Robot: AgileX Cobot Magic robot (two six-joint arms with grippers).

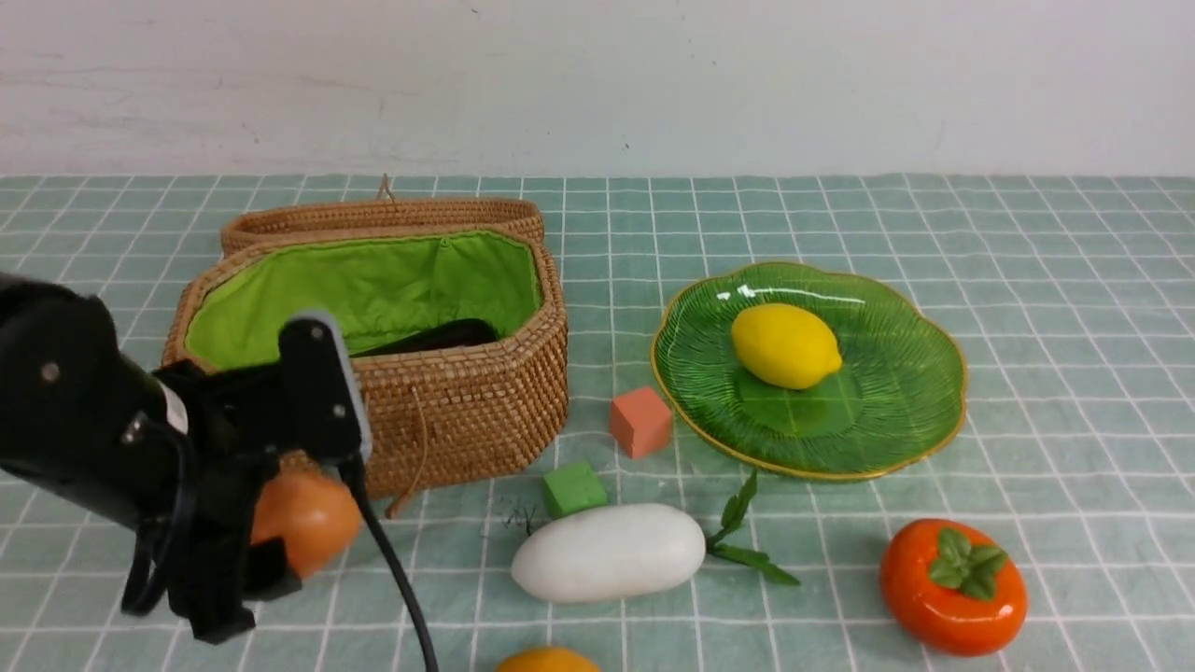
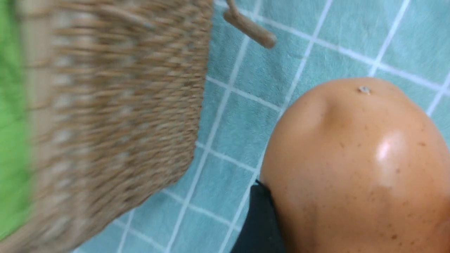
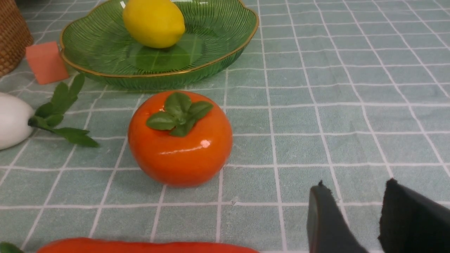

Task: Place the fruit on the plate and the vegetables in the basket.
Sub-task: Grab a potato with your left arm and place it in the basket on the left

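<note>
Step in hand, by judgement: transfer of potato point(image 1: 313, 518) to basket point(image 1: 467, 411). Left gripper point(image 1: 297, 499): closed around potato, with basket just ahead. Right gripper point(image 3: 356, 184): fingertips slightly apart, nothing between. Next, raise potato clear of the near wall, advance over green lining point(image 1: 345, 285), and lower toward eggplant point(image 1: 457, 334), beyond left gripper. Release only past the rim, to avoid snagging on wicker. Leave radish point(image 1: 611, 553), to the right of left gripper, for a later cycle.
</note>
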